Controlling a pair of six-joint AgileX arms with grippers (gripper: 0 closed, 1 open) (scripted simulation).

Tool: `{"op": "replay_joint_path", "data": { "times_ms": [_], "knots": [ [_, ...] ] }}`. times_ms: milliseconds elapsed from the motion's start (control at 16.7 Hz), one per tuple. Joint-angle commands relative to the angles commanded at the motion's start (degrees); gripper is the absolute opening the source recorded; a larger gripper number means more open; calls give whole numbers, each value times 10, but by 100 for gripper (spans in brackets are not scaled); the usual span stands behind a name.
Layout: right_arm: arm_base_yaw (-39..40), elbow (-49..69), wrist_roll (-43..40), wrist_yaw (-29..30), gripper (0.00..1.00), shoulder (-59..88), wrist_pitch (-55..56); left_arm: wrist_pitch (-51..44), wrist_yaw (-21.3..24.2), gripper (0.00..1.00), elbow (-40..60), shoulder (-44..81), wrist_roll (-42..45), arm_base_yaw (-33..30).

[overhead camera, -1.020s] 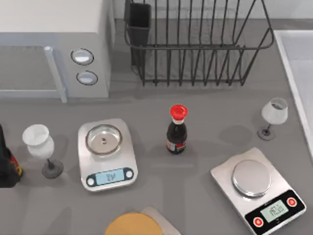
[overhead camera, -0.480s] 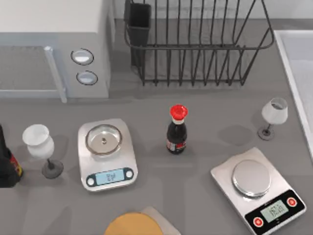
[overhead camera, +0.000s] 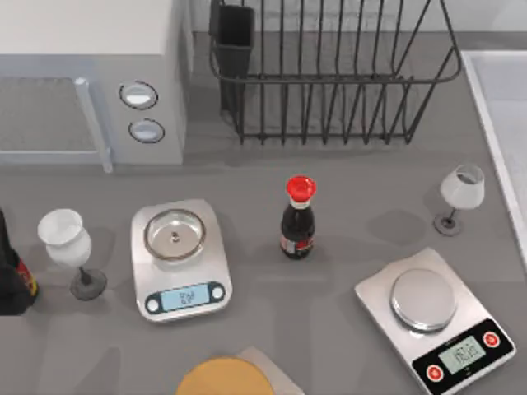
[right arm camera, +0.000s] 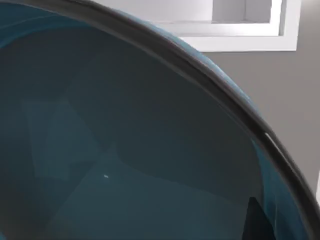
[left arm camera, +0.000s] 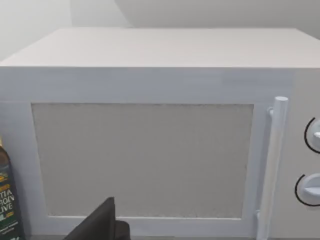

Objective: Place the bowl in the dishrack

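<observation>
The bowl (right arm camera: 125,165) appears up close in the right wrist view, its blue inside ringed by a thin dark rim. The dishrack (overhead camera: 329,78), black wire with upright bars, stands at the top view's upper centre, a black rectangular cup (overhead camera: 234,37) at its left corner.

On the table (overhead camera: 346,189), the dishrack (overhead camera: 329,74) sits at 12 o'clock, the microwave (overhead camera: 90,82) at 10, a bottle (overhead camera: 297,218) at centre, scales (overhead camera: 180,259) at 8 and 4, wineglasses (overhead camera: 70,247) at 9 and 3.
</observation>
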Motion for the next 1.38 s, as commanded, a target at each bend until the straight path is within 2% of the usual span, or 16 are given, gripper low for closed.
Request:
{"op": "replay_joint_path", "data": {
  "times_ms": [180,360,960,1200,1380],
  "knots": [
    [88,1,37,48,0,-1,59,0,0,100,0,0,0,0],
    [218,-1,87,117,0,-4,143,0,0,100,0,0,0,0],
    [677,-51,263,408,0,-44,530,0,0,100,0,0,0,0],
    [811,-82,310,513,0,-72,682,0,0,100,0,0,0,0],
    [880,-103,331,573,0,-90,771,0,0,100,0,0,0,0]
  ]
}}
